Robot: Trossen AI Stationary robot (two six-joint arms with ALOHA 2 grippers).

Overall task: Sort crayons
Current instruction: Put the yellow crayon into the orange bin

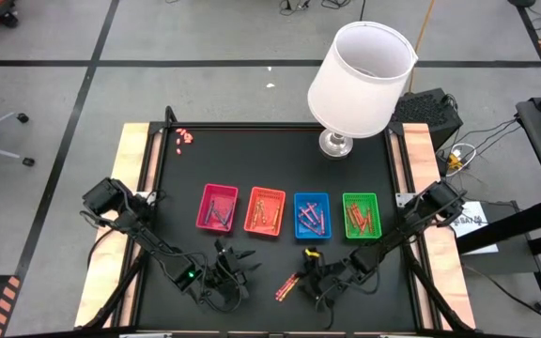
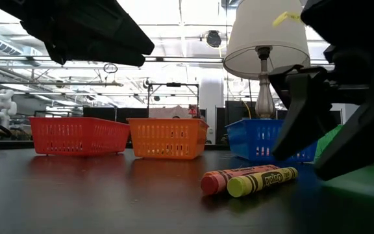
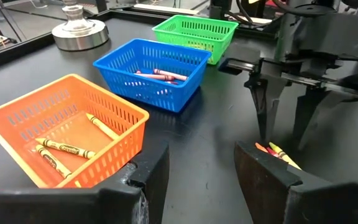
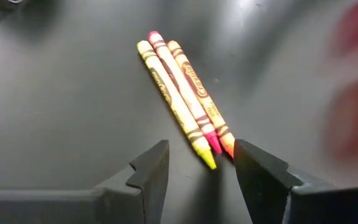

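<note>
The right gripper (image 4: 196,165) hangs low near the front edge of the bench (image 1: 270,160), its jaws spread and holding nothing, with the tips of three loose crayons (image 4: 182,87) lying on the bench just ahead of the gap: one yellow, one pink-red, one orange, side by side and touching. In the high view the same three crayons lie just left of that gripper. The left gripper (image 1: 236,266) waits to their left, also near the front edge, jaws spread and empty.

Behind both, across the middle of the bench, four trays stand in a row. From the left edge toward the right they are the pink tray (image 1: 218,207), the orange tray (image 1: 265,211), the blue tray (image 1: 312,215) and the green tray (image 1: 362,215). The orange tray holds several yellow and orange crayons, and the blue tray holds a few reddish and pink ones. The green tray holds some orange-red sticks and the pink tray a few dark ones, hard to make out.

A lamp (image 1: 360,80) with a white shade stands near the back edge toward the right, well behind the trays. A cluster of tiny pink bits (image 1: 185,137) lies near the back left corner. From table height the dark right arm hides part of the green tray.
</note>
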